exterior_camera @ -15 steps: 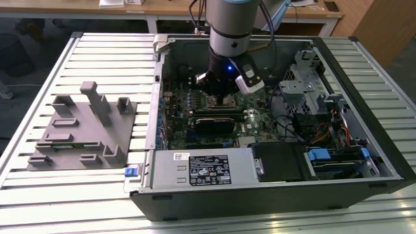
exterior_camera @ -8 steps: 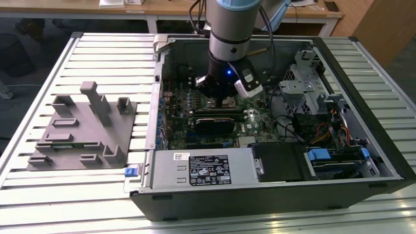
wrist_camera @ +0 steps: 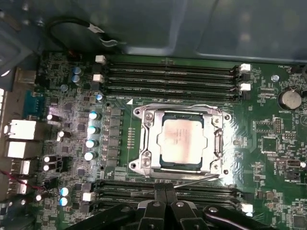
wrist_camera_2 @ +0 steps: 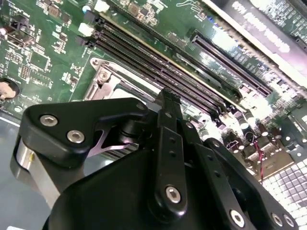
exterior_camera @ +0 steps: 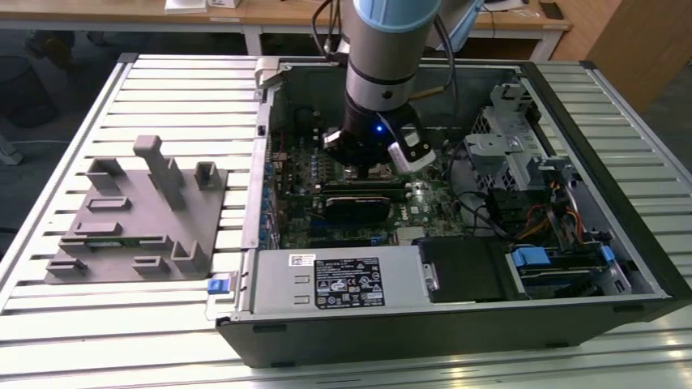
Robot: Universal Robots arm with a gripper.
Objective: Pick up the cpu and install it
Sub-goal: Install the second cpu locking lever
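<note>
Pale silvery square cpu [wrist_camera: 181, 142] lies flat inside the metal-framed socket [wrist_camera: 144, 143] on the green motherboard [wrist_camera: 268, 143]; black gripper [wrist_camera: 165, 196] hovers just beside it, fingers pressed together, grasping nothing

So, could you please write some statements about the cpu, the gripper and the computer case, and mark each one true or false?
1. The cpu lies inside the socket frame on the motherboard. True.
2. The cpu is on the grey plastic holder. False: it sits in the socket, inside the computer case.
3. The gripper is over the motherboard inside the case. True.
4. The grey plastic holder is inside the case. False: it lies on the table, towards the exterior view's left of the case.
</note>
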